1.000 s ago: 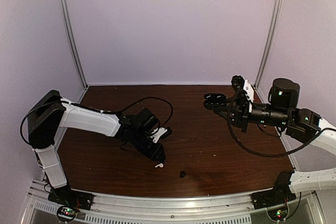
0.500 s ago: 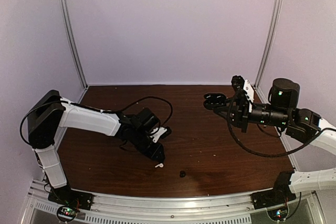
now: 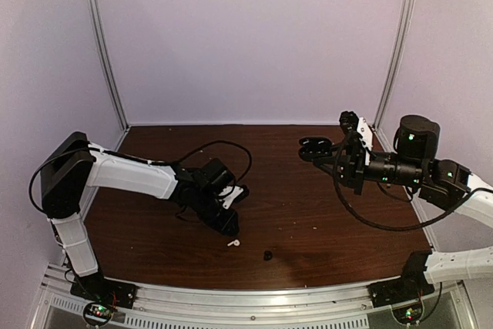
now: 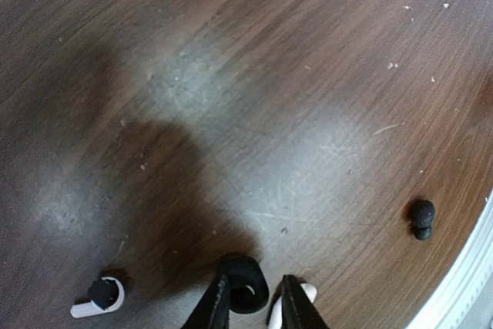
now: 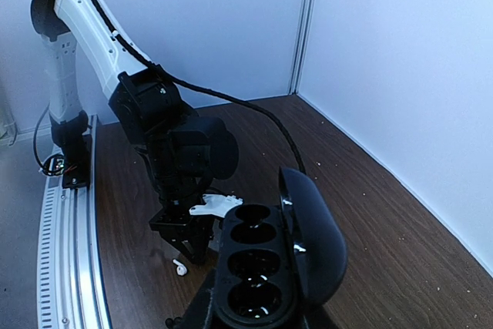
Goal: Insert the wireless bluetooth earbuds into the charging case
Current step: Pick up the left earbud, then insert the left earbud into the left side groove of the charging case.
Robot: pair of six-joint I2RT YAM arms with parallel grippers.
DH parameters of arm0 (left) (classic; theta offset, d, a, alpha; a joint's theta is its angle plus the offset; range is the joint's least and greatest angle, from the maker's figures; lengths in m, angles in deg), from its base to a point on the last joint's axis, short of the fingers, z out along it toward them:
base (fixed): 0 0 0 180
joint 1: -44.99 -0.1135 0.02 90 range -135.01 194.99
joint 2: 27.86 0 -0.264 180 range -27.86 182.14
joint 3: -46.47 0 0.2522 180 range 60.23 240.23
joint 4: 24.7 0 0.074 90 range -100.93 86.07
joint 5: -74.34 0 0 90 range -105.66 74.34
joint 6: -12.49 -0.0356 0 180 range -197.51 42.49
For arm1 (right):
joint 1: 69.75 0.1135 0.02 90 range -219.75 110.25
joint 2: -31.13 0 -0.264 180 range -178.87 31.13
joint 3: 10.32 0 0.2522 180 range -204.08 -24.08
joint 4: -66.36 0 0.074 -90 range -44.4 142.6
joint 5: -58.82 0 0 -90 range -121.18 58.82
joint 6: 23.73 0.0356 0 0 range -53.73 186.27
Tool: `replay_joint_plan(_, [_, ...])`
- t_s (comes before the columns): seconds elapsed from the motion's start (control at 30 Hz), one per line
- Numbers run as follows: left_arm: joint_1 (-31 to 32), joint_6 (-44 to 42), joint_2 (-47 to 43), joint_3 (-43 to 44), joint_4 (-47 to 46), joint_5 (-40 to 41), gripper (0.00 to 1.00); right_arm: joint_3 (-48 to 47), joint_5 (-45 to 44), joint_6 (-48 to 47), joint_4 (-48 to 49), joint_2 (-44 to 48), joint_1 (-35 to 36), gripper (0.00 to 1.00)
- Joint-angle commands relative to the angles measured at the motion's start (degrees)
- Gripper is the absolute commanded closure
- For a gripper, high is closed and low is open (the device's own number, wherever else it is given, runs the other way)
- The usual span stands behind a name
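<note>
From where I stand, the right arm hangs above the desk [image 3: 323,221] at about 2 o'clock from its middle. The right gripper [image 3: 333,153] is clamped on the charging case [image 3: 310,146], holding it clear of the wood. The case is open, with its glossy lid [image 5: 312,229] tipped back toward 3 o'clock in the right wrist view and a row of four round wells [image 5: 248,260] showing. The left arm reaches low across the desk toward the middle, and the left gripper [image 3: 230,227] points down at the near half. Its fingers [image 4: 216,306] stand only a narrow way apart. Between their tips sits a black ring-shaped piece [image 4: 245,287], and I cannot tell whether it is pinched or merely lying there. A white earbud [image 3: 233,243] lies on the wood just at 6 o'clock of that gripper. In the left wrist view some white shows behind the finger at 3 o'clock of the ring. A second white stemmed earbud [image 4: 96,299], dark at one end, lies off at 9 o'clock of the fingers. One black earbud [image 3: 267,255] rests on the desk close to the near edge, at 4 o'clock of the left gripper. It is apart from the gripper and well apart from the raised case.
</note>
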Motion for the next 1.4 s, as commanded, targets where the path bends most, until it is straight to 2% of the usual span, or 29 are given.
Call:
replay_joint_plan(0.0, [0.05,0.39,1.1,0.52,2.76,2.8,0.76,0.46,-0.8,0.02,0.65,0.22,0.35,1.0])
replay_joint_plan(0.07, [0.1,0.39,1.12,0.65,2.8,2.87,0.77,0.46,-0.85,0.0,0.64,0.14,0.36,1.0])
replay_joint_plan(0.3, [0.07,0.06,0.69,0.99,3.23,4.28,0.9,0.55,-0.86,0.34,0.79,0.24,0.34,1.0])
replay_joint_plan(0.57, [0.0,-1.14,-1.53,1.27,4.15,6.8,0.95,0.63,-0.03,-0.04,0.94,0.18,0.35,1.0])
replay_joint_plan(0.7, [-0.08,-4.8,-5.01,1.07,3.11,7.73,0.96,0.81,3.14,-1.18,1.06,0.31,0.33,1.0])
replay_joint_plan(0.97, [-0.11,-14.59,-20.97,1.17,-4.95,1.93,0.97,-0.06,11.45,-3.3,2.82,-2.03,0.36,1.0])
replay_joint_plan(1.1, [-0.07,-21.33,-27.83,4.32,-5.86,-3.29,0.95,-1.17,15.15,-3.22,3.42,-4.1,0.34,1.0])
replay_joint_plan(1.37, [0.63,-30.47,-30.82,13.48,-1.99,-9.13,0.96,-2.66,18.77,-4.03,6.08,-8.11,0.39,1.0])
